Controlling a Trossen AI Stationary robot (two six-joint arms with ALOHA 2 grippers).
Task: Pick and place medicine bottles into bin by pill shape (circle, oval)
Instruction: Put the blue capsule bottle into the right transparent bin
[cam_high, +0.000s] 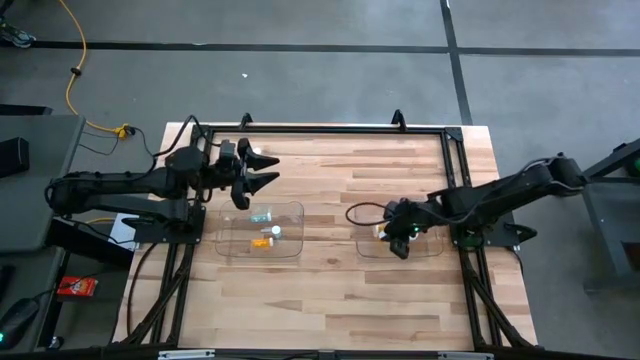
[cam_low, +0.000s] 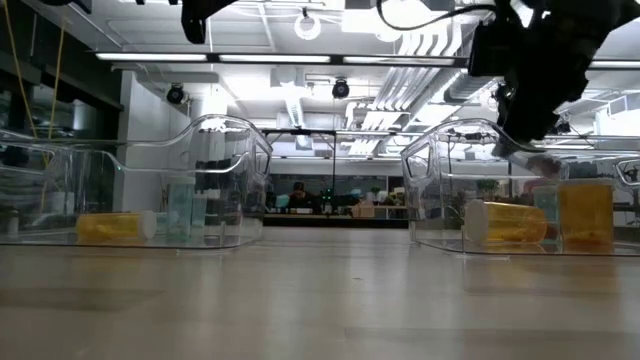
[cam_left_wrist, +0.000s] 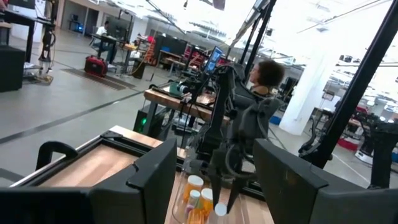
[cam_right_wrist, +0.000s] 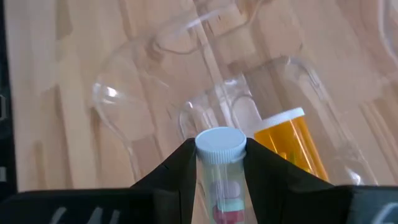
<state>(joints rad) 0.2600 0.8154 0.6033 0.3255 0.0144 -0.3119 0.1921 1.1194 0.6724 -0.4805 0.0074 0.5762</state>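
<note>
My right gripper hangs over the clear right bin, shut on a pale clear bottle with a white cap. An amber bottle lies on its side on that bin's floor, and another amber one stands upright beside it. My left gripper is open and empty, held above the far edge of the clear left bin. That bin holds a clear-teal bottle and an amber bottle lying on its side. My right gripper pinches the clear bottle between its two fingers, on the body just below the white cap. The bottle lies along the fingers with the cap past their tips. The fingers slant downward from the table's right. The bottle appears lifted clear of the bin floor.
Both bins are clear, with high curved walls. A black frame rail runs round the wooden table. A person sits in the room beyond the table.
</note>
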